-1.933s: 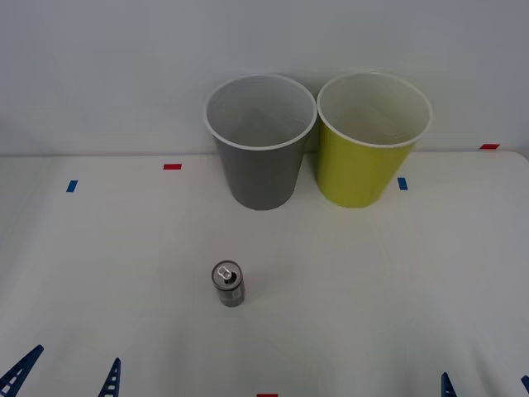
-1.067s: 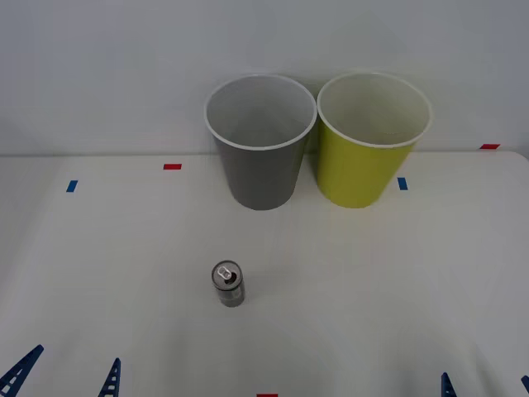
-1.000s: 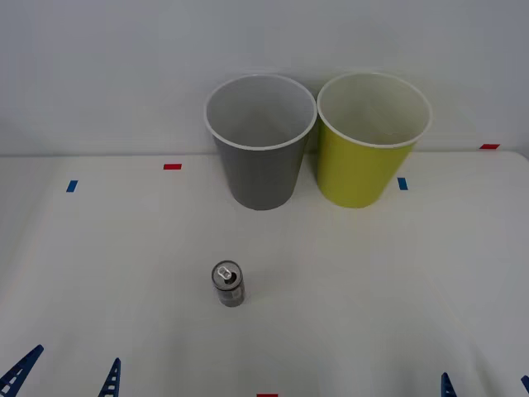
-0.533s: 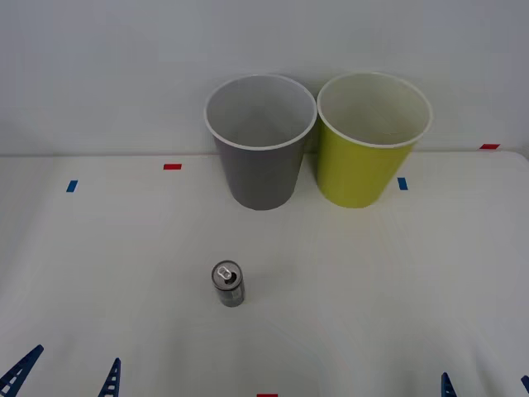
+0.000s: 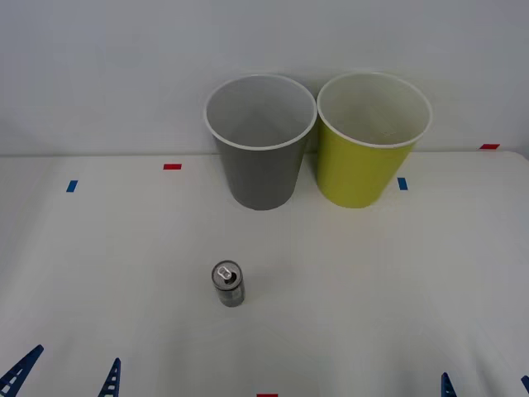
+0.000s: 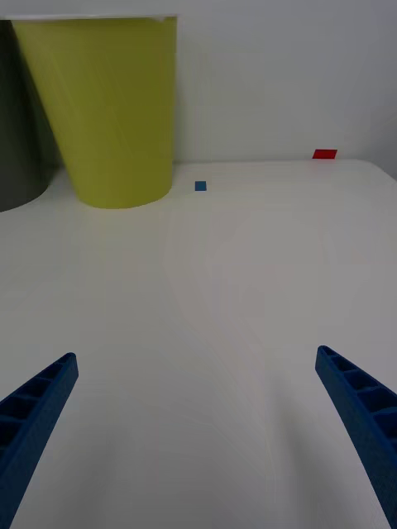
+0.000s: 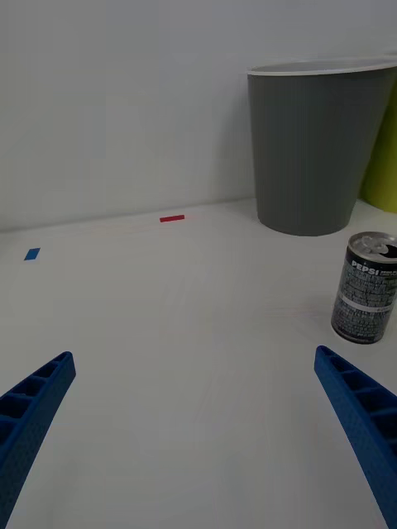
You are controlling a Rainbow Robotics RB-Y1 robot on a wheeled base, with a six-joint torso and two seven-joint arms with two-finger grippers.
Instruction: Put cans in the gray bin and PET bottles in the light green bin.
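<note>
At lower centre, the can (image 5: 228, 284) is standing unbinned; my left gripper (image 5: 64, 374) and right gripper (image 5: 486, 385) are idling wide, gray bin (image 5: 260, 145) waiting.

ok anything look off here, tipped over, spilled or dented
Nothing stands out. The can stands upright on the table, undented, apart from both bins. The gray bin and light green bin stand upright side by side. Both grippers, left and right, are open near the table's front edge.
</note>
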